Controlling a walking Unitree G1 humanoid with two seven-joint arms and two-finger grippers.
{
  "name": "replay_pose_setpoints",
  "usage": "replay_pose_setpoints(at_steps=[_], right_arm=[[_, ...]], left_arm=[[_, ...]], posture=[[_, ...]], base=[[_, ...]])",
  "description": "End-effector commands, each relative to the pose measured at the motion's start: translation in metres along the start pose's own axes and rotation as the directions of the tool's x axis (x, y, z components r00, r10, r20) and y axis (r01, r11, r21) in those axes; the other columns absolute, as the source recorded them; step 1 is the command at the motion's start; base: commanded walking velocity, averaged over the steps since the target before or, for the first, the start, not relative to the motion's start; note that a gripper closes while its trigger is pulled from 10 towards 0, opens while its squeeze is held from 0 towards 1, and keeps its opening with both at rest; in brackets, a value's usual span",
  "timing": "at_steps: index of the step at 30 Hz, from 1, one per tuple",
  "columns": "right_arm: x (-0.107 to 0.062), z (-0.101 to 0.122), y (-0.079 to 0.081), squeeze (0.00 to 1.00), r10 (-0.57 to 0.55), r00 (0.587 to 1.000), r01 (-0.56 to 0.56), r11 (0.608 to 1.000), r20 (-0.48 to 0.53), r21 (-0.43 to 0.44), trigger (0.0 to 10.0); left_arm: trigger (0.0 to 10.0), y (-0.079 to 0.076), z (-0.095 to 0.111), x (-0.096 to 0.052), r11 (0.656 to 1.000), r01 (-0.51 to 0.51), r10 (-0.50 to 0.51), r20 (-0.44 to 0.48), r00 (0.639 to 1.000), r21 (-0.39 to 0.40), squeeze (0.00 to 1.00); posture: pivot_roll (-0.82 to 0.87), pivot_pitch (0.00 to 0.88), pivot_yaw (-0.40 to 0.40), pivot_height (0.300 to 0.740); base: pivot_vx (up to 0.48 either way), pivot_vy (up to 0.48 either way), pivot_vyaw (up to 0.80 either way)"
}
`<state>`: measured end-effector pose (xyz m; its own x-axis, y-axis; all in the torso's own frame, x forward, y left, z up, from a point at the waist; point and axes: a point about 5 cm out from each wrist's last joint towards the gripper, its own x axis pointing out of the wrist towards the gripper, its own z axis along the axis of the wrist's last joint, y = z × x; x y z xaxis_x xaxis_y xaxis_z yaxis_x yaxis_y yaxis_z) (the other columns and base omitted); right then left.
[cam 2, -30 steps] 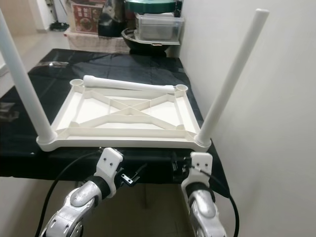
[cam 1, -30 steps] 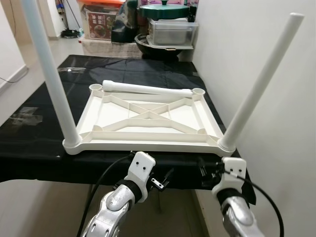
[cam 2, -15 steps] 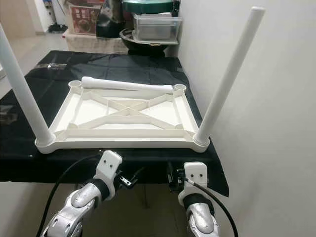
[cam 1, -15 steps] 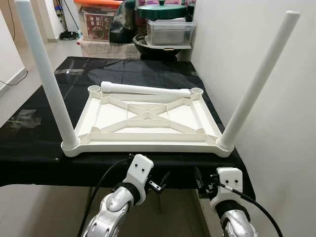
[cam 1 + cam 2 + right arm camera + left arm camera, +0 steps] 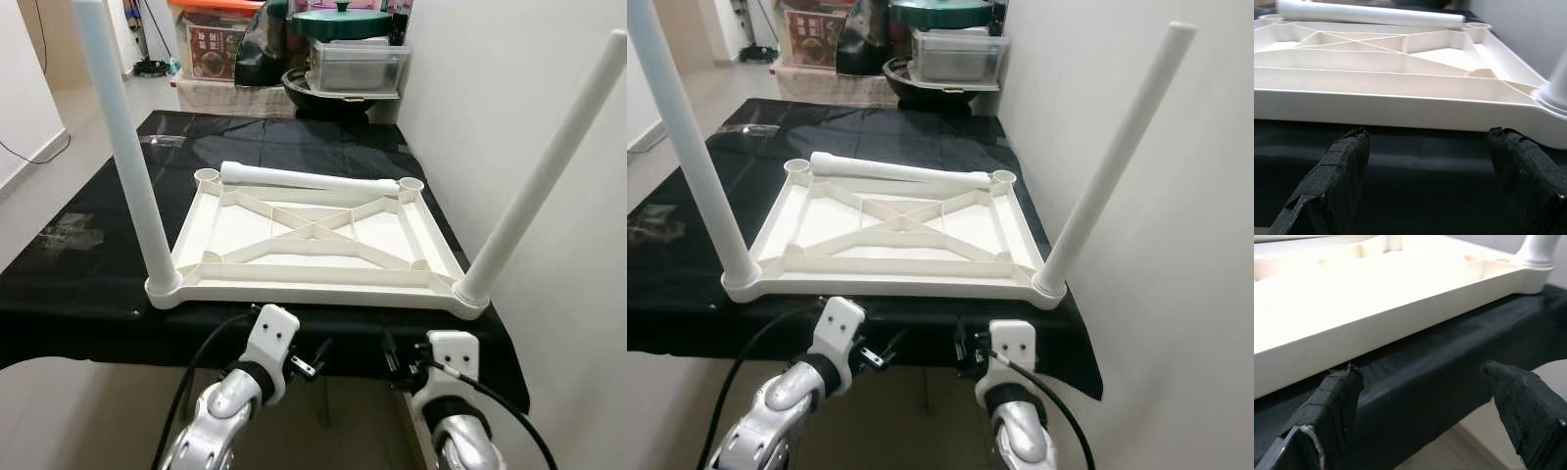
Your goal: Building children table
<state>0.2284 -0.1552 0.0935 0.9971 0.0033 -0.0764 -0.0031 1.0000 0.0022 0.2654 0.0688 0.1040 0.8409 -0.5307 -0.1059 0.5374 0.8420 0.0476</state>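
Black-clothed work table (image 5: 88,284) against a white wall (image 5: 509,88), storage bins and a pot piled at its far end. On it lies the upside-down white tabletop (image 5: 313,245), ribbed underside up, its near edge close to the cloth's front edge.

Status: two legs are seated upright in the near corners — left leg (image 5: 127,157), right leg (image 5: 544,176). One loose leg (image 5: 309,179) lies across the far edge of the tabletop, between the two empty far sockets (image 5: 207,176) and (image 5: 410,183).

Judged next step: pick up the loose leg and seat it in a far socket. To do it well:
- reach in between the two standing legs, don't clip them
- grab the loose leg near the middle so it doesn't tip or roll off the rim
- stand it up over the socket, line it up square, then push straight down
- brace the tabletop with the other arm; it could slide on the cloth

Grippers: left gripper (image 5: 1425,377) and right gripper (image 5: 1427,147) both hang low, just in front of the table's near edge, below the tabletop rim. Fingers on both are spread wide — nothing between them, touching nothing. Neither is anywhere near the loose leg yet.
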Motion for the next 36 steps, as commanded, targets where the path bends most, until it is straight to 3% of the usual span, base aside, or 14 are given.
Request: replay_pose_setpoints(at_steps=[1,6,15,36], right_arm=[[-0.0008,-0.0005,0.0006,0.0,0.0,1.0,0.0,1.0,-0.01,-0.014,10.0],[0.0004,-0.0006,-0.0001,0.0,-0.007,1.0,0.007,1.0,-0.016,-0.005,10.0],[0.0033,-0.0026,-0.0055,0.0,-0.045,0.998,0.045,0.999,-0.035,0.014,10.0],[0.004,-0.008,-0.0066,0.0,-0.062,0.995,0.064,0.998,-0.08,0.025,10.0]], left_arm=[[10.0,-0.0017,-0.0054,-0.0001,1.0,0.005,-0.005,-0.022,1.0,-0.005,0.0],[10.0,-0.0016,-0.0047,0.0,1.0,0.005,-0.005,-0.019,1.0,-0.006,0.0],[10.0,-0.0009,-0.0034,0.0002,1.0,0.001,-0.001,-0.018,1.0,-0.01,0.0],[10.0,-0.0003,-0.0038,0.0003,1.0,0.008,-0.008,-0.024,1.0,-0.003,0.0]], posture=[[0.11,0.0,-0.065,0.74],[0.11,0.0,-0.065,0.74],[0.12,0.0,-0.068,0.74],[0.12,0.0,-0.065,0.74]], base=[[0.0,0.0,0.8],[0.0,0.0,0.74],[0.0,0.089,0.0],[0.0,0.474,0.0]])
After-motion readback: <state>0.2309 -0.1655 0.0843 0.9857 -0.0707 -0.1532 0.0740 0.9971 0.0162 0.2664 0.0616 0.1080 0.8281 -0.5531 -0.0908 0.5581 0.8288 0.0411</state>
